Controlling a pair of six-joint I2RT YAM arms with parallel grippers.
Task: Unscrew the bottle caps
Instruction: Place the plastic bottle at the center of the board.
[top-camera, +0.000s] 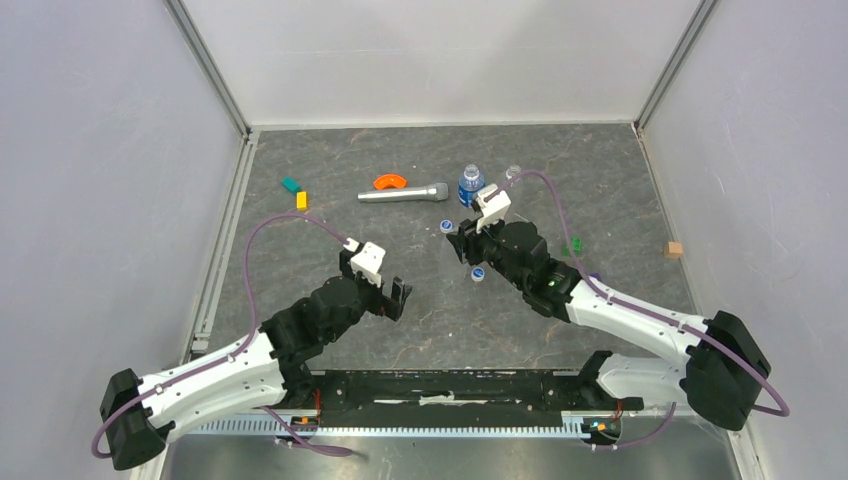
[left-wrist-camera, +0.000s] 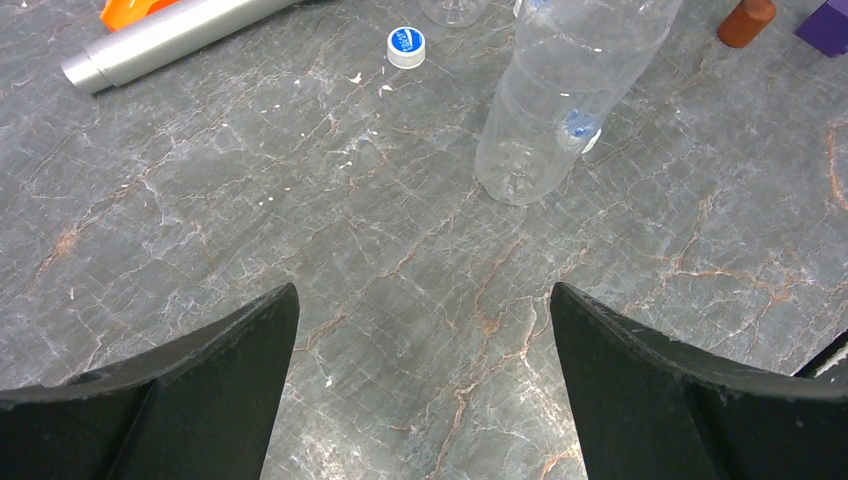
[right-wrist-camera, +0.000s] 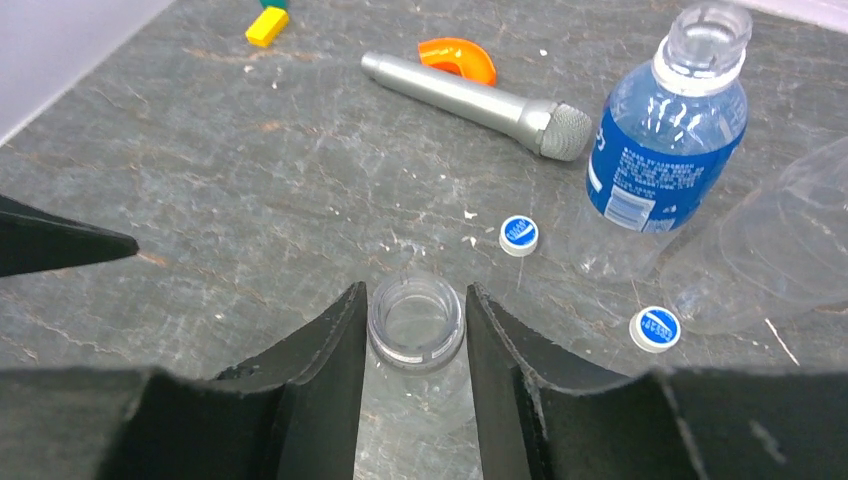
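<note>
2 loose caps (right-wrist-camera: 519, 235), white rims w/ blue tops, lie on the veined grey stone-look table (top-camera: 330, 160) near the blue-label bottle (right-wrist-camera: 665, 150), whose neck is open. My R hand (right-wrist-camera: 415, 300) pinches the threaded neck of a clear bottle (right-wrist-camera: 415, 345), also capless. L hand (left-wrist-camera: 422, 290) hangs low over the table, spread wide, holding nothing.

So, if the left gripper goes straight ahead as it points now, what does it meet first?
Probably the clear bottle, which stands ahead, a little right of the midline between the open jaws of the left gripper. Before it only bare table shows. Depth is unclear, so it might pass just left.
</note>
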